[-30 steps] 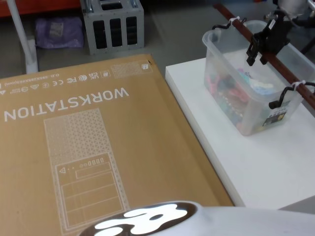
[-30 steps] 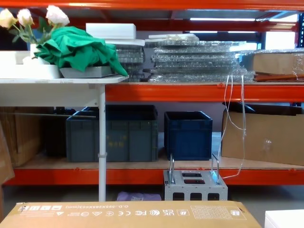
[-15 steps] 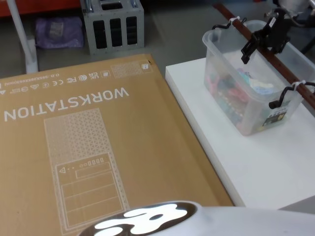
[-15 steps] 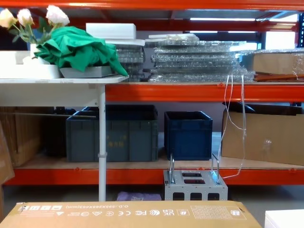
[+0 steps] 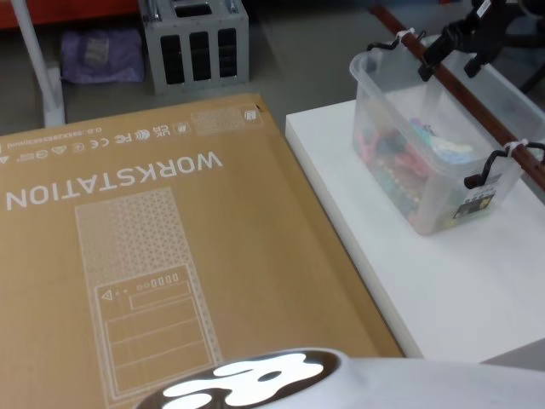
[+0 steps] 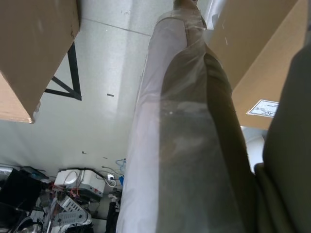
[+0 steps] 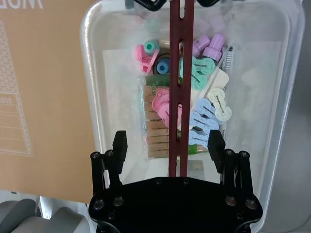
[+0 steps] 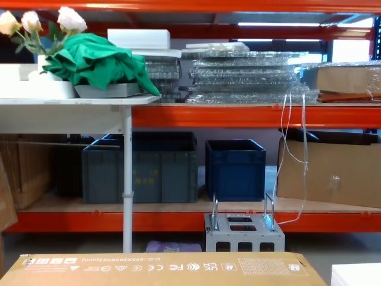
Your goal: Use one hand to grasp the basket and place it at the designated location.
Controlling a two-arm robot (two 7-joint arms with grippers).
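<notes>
the right gripper [image 5: 456,38] has risen toward the far right, fingers spread wide above the dark red handle [image 7: 177,97] of the basket [image 5: 375,111], which sits unmoved on the white table [image 5: 443,281].

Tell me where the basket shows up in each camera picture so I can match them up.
Head view: the basket sits at upper right on the white table.
Right wrist view: the basket lies below the open right gripper, clips inside.
Left wrist view: not in it.
Chest view: not in it.
Shared landmark: the dark red handle bar across the basket, also in the right wrist view.
</notes>
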